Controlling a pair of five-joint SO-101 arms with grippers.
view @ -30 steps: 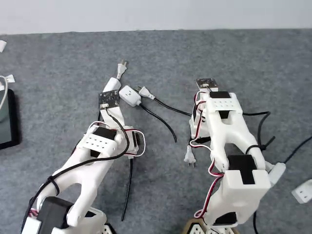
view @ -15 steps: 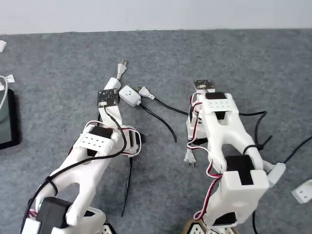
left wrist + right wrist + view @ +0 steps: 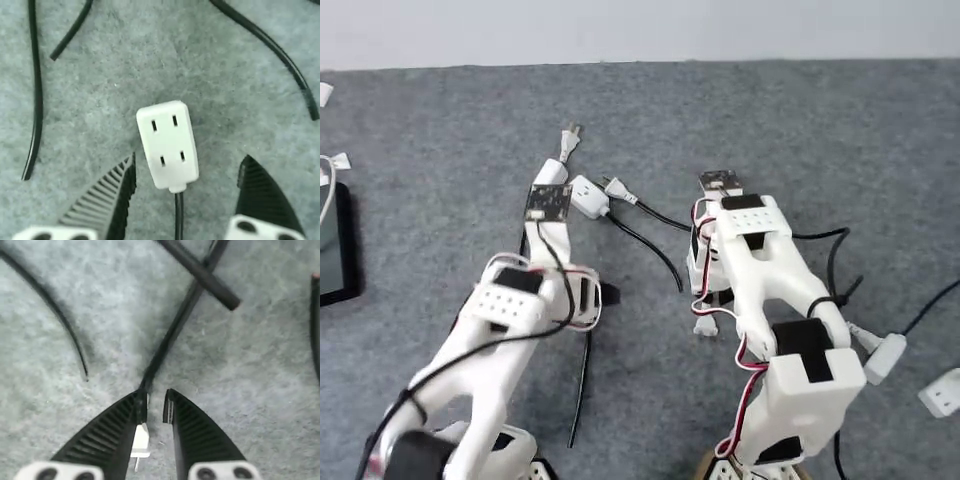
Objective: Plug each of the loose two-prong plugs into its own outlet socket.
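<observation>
**Lining up the first plug and socket**

My left gripper [image 3: 189, 162] hangs spread wide over the white plastic outlet block [image 3: 167, 142], one finger to each side and neither touching it. The block lies flat on the grey carpeted table [image 3: 820, 130] with its two pairs of slots facing up and its thin black lead [image 3: 178, 215] running back beneath my wrist. In the high view it lies hidden beneath that arm [image 3: 586, 195].

My right gripper [image 3: 155, 392] is down at the small white two-prong plug [image 3: 141, 437], whose black cord [image 3: 175, 330] runs out ahead across the carpet. Whether I have a real hold on the plug, I cannot tell. From above, the plug sits under my right arm [image 3: 705, 325], well apart from the outlet block.

I judge this to be the start of the first pairing, with nothing plugged in yet. Next, I think, the left should close on the block's long sides to pin it, keeping the slots uncovered. The right needs a sure grip, then a lift and a turn so the prongs point down, followed by a straight push into one pair of slots. The trailing cord could drag the plug askew.
</observation>
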